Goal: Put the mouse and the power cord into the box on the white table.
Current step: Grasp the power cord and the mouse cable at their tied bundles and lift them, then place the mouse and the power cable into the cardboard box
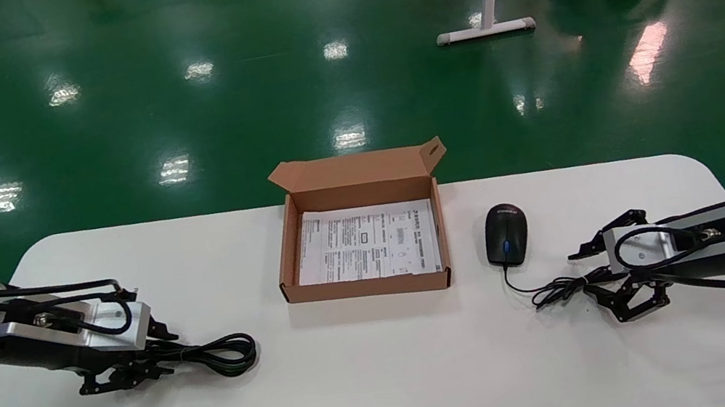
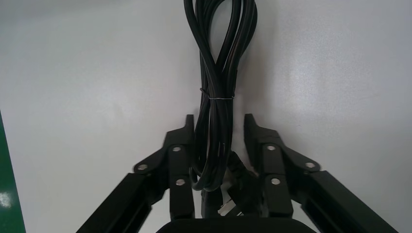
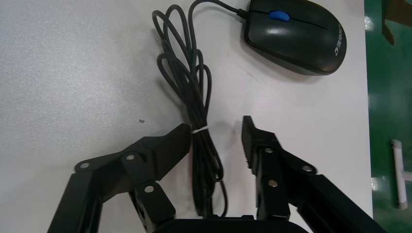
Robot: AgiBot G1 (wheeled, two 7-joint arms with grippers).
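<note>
Left wrist view showing what head view blurs: left gripper [image 2: 218, 133] straddling power cord [image 2: 219, 92], fingers seemingly touching bundle, firm clamp unclear. Right gripper [image 3: 216, 133] gaping wide around mouse [image 1: 506, 233] cable, lower right of head frame. Box [image 1: 288, 264] sitting centre on white table [image 1: 394, 390], lid up, holding only printed sheet [image 1: 369, 241].

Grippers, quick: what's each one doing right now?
Left gripper: open, fingers either side of the thick black coiled power cord.
Right gripper: open, straddling the black oval mouse's thin cable, holding nothing.
</note>
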